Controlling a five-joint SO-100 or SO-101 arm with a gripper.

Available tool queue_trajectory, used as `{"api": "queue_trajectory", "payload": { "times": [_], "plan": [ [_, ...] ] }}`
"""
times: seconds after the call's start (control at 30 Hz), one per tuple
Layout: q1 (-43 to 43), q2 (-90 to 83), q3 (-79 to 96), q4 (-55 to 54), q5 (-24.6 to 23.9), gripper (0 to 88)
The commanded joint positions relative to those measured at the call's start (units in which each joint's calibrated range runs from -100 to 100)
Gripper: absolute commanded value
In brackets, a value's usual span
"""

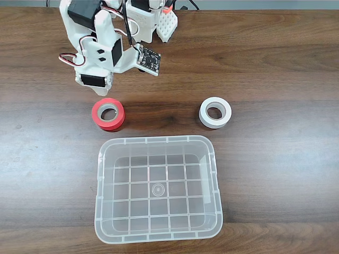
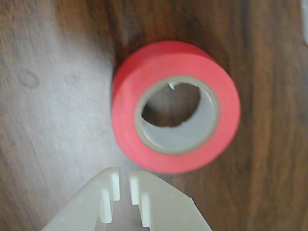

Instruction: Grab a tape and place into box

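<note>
Wooden table [image 1: 275, 63] is bearing the tape [image 2: 175, 106]; the gripper [image 2: 123, 185], nearly closed and empty, is risking knocking it aside.

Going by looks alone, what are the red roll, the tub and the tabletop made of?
The red tape: matte, paper-like wrap on a grey-beige core, likely masking tape. The box: clear, glossy plastic; the grain shows through its gridded bottom. The table: dark wood or wood-look laminate, with streaked grain and a soft sheen; which one cannot be told.

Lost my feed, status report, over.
Gripper nearly shut, empty, short of the red tape. Tape flat on table, box empty. White tape off to the side, nothing blocking.
</note>
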State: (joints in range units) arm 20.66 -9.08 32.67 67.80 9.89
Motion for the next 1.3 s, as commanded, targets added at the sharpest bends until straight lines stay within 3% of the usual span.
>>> {"api": "queue_trajectory", "payload": {
  "times": [0.0,0.2,0.27,1.0,1.27],
  "plan": [
    [0.1,1.0,-4.7,-0.7,-0.1,2.9],
    [0.1,1.7,-4.7,-0.7,0.4,21.8],
    [0.1,1.7,-4.7,-0.7,0.4,23.9],
    [0.1,14.2,-4.6,-6.0,1.4,23.4],
    [0.1,15.2,-4.6,-7.1,1.4,7.5]
  ]
}}
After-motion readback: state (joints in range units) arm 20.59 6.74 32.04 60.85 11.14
